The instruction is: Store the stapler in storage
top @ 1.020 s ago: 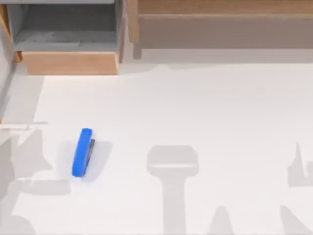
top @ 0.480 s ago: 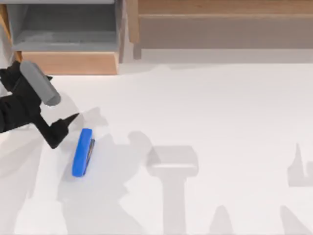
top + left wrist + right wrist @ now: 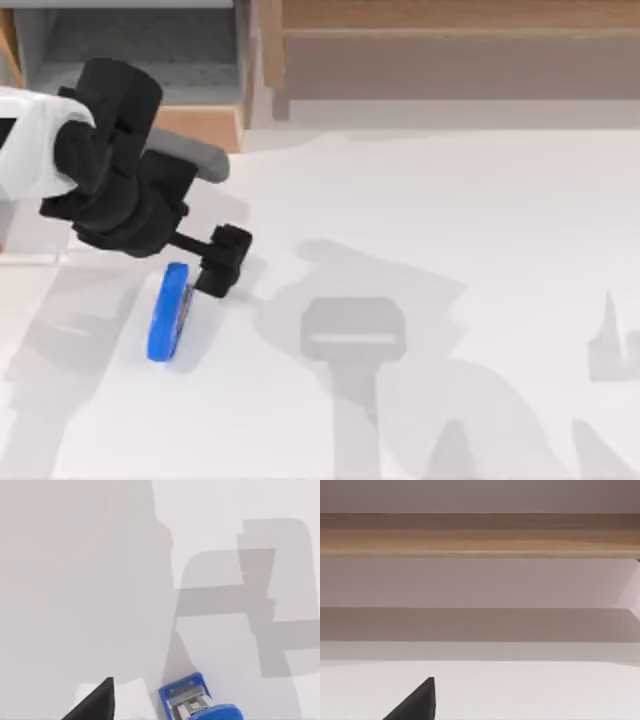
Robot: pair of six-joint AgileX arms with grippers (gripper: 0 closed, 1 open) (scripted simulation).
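The bright blue stapler [image 3: 168, 312] lies flat on the white table at the left, long axis running near to far, its dark metal strip on its right side. My left gripper [image 3: 200, 272] hangs open over the stapler's far end, with one black finger [image 3: 222, 262] just to the right of it. In the left wrist view the stapler's end [image 3: 192, 702] shows close beside a dark fingertip [image 3: 95, 705], apart from it. The storage is an open drawer [image 3: 145, 128] with a grey inside and a wooden front, at the far left behind the left arm. My right arm stays parked.
A long wooden cabinet [image 3: 450, 40] runs along the back of the table, and the right wrist view faces its wooden edge [image 3: 480, 535]. A wooden post [image 3: 270, 45] stands between the drawer and the cabinet. White tabletop [image 3: 450, 250] stretches to the right of the stapler.
The left arm has come in from the left edge and swung over the table; its gripper now hangs over the stapler's far end. The stapler has not moved.
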